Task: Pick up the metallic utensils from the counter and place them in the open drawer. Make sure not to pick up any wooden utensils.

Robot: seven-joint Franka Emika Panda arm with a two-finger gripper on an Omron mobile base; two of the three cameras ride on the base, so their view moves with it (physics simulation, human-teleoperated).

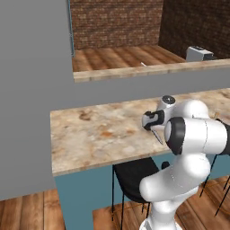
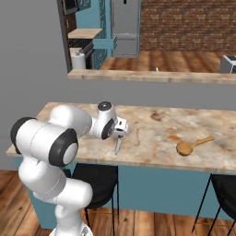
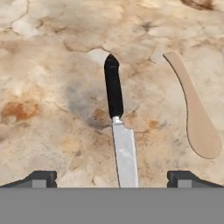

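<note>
Tool: my tool [image 3: 112, 179] hangs over the tabletop [image 1: 90, 134] with its fingers [image 3: 41, 178] spread wide and nothing between them; in the right base view it [image 2: 120, 130] sits just above the knife.
Knife: the knife [image 3: 118, 127], black handle and silver blade, lies flat on the tabletop, centred between my fingertips; the handle points away from me and the blade runs toward me.
Knife, cut off: the blade tip drops out at the bottom of the hand view; in the left base view the knife [image 1: 157, 135] is partly behind my forearm, only a thin sliver showing.
Wooden stick: the pale tan flat utensil [image 3: 195, 109] lies beside the knife, apart from it, outside my right fingertip, with its broad rounded end toward me.
Room around the knife: bare stone lies on both sides of the handle, and the side away from the stick is wider.
Near edge: in the right base view the knife [image 2: 118, 145] lies close to the tabletop's front edge [image 2: 138, 163].
Wooden spoon: the golden-brown spoon [image 2: 193, 144] lies well to the right of the knife, on the same tabletop.
Below the edge: a black stool [image 2: 99, 184] stands under the overhang, below the knife.
Hard to tell: whether my fingertips touch the stone, I cannot tell.
</note>
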